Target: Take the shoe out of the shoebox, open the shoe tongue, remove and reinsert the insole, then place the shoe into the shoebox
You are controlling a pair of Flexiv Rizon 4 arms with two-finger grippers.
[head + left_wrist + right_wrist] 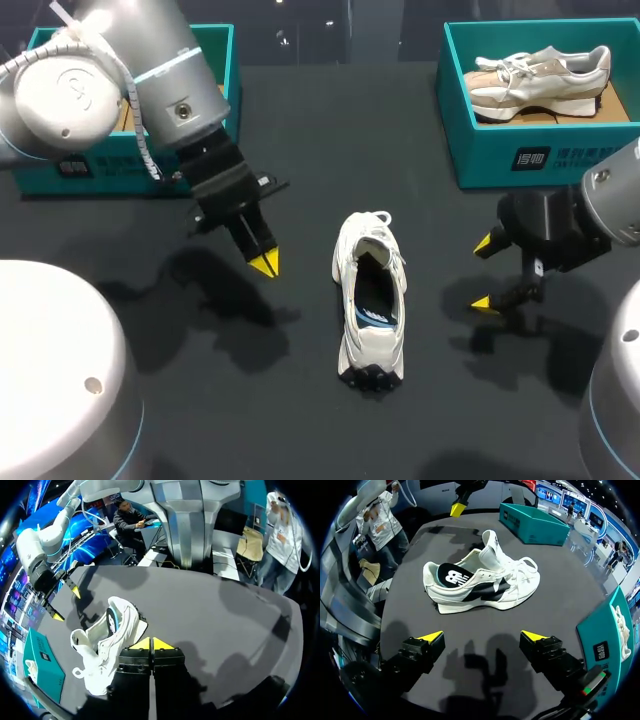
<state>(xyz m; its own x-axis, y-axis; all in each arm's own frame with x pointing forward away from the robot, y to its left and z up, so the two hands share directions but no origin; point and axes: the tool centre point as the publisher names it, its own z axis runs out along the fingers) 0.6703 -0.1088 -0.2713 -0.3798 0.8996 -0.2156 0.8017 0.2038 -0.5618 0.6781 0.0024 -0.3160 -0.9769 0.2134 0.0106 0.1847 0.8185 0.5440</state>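
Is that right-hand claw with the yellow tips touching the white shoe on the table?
Apart. The right wrist view shows bare table between the open right gripper and the shoe.

illegible white print [560, 157] on shoebox [480, 160]

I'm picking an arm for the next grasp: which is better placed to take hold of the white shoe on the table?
Probably right: the right end effector stands open, facing the white shoe side-on; the left end effector is shut.
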